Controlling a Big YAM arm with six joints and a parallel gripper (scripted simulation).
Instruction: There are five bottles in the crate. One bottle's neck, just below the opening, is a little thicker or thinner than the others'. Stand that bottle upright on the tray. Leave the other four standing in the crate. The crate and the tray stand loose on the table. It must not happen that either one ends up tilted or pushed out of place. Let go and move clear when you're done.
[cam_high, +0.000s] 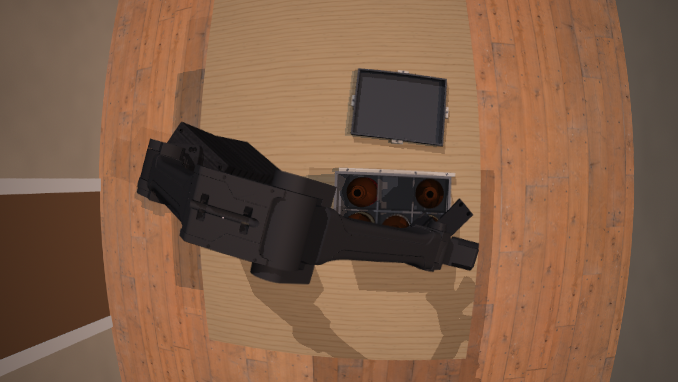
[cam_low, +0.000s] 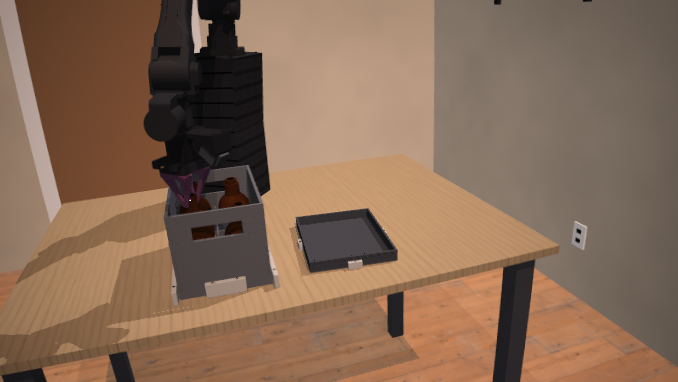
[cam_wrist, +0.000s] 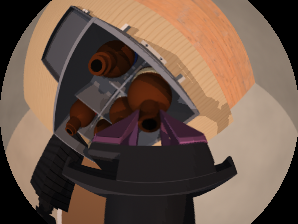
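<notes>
The gripper (cam_low: 193, 201) (cam_wrist: 149, 123) points down over the crate (cam_high: 400, 173) (cam_low: 215, 265) (cam_wrist: 75, 60), its purple fingers shut on the neck of a brown bottle (cam_wrist: 149, 92) at the crate's far corner away from the tray. That bottle seems raised a little, its body still inside the crate. Four other brown bottles stand in the crate: two in the tray-side row (cam_high: 361, 192) (cam_high: 429, 193) and two in the other row (cam_high: 360, 217) (cam_high: 396, 221), partly under the arm. The tray (cam_high: 400, 107) (cam_low: 345, 240) (cam_wrist: 67, 37) holds nothing. I cannot tell which neck differs.
The crate's walls and inner dividers stand close around the held bottle. The middle cell of the tray-side row is empty. A table strip separates crate and tray. The forearm (cam_high: 380, 242) hangs over the crate's side away from the tray. Small white blocks (cam_low: 226, 286) sit at the crate's foot.
</notes>
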